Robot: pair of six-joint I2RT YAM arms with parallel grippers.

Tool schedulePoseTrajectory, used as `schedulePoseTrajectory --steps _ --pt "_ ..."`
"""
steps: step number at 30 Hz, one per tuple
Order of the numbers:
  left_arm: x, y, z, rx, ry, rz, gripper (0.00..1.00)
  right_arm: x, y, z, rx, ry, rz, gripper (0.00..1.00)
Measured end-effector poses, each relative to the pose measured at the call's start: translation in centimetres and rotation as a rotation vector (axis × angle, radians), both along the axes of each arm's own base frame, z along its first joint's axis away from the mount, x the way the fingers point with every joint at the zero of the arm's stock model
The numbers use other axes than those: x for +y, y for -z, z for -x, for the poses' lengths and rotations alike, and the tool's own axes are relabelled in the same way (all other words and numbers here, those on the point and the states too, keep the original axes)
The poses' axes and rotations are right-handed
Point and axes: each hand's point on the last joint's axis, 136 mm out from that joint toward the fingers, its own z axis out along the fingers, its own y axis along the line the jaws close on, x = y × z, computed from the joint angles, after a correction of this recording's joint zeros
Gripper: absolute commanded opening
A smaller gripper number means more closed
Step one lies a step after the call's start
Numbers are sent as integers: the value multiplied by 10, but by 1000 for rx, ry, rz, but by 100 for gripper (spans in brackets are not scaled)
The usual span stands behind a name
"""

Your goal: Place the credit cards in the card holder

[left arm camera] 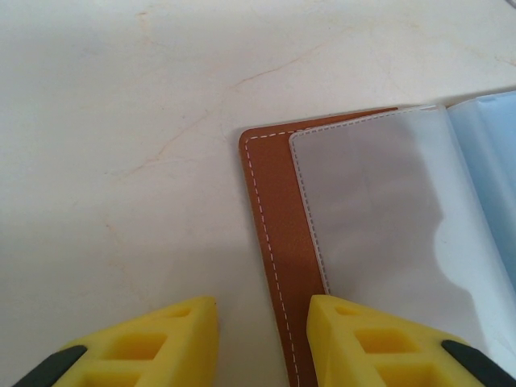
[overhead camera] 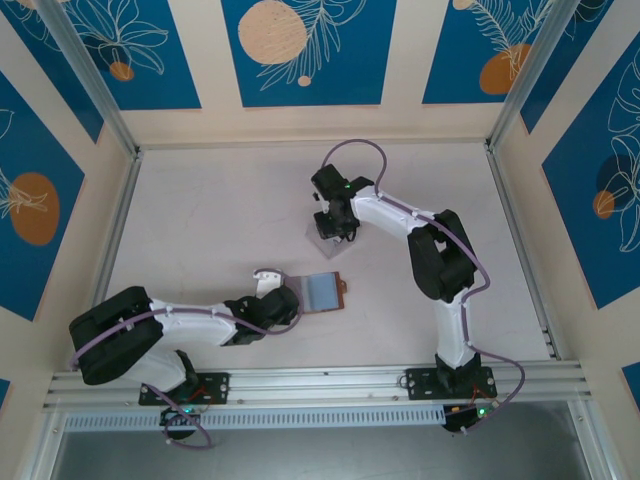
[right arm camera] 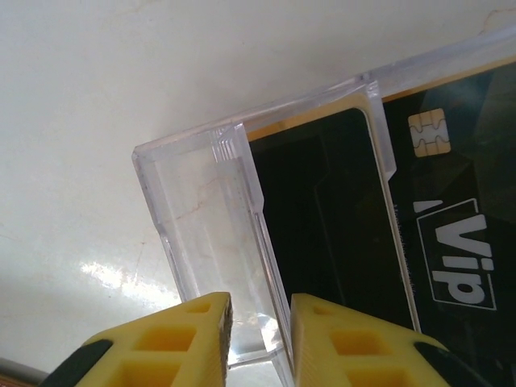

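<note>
Step in hand: as I judge it, lifting a card out of the clear stand [right arm camera: 201, 218] with the right gripper [right arm camera: 260, 310].
Right jaws: nearly together, with only a narrow gap. The stand's clear end rib sits in that gap. I cannot tell whether they pinch anything.
Black card [right arm camera: 322, 218]: stands in the stand at about 1 o'clock from the right jaws. Its long edge is just beside the rib, and its lower part passes under the finger [right arm camera: 363, 347] on the 3 o'clock side.
Second card [right arm camera: 451, 201]: dark, with a chip and "Vip" lettering, behind the first at about 2 o'clock.
Doing it well: the jaws should bite the card, not the stand. A small shift toward 3 o'clock would likely put both fingers astride the card's edge alone. A pull along the slot should then free it. A bite on the rib would probably drag or tip the light stand.
Left gripper [left arm camera: 262, 310]: jaws partly open, with nothing visibly held. The wallet's brown stitched border runs up between the fingers.
Wallet [left arm camera: 278, 242]: lies open and flat on the table [overhead camera: 200, 220], pale pockets up, spreading toward 1 o'clock from the left jaws. The pocket that shows is empty.
From above: the wallet lies at about 6 o'clock from the stand, near it but apart.
</note>
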Motion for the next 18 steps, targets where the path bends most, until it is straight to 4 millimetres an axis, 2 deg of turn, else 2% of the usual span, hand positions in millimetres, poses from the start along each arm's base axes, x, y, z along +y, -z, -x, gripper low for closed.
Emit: schedulePoseTrajectory --steps 12,18 --pt "0 3 0 4 -1 -10 35 9 0 7 -24 -30 34 22" --pt "0 3 -1 2 -2 -10 35 9 8 3 -21 -34 51 14"
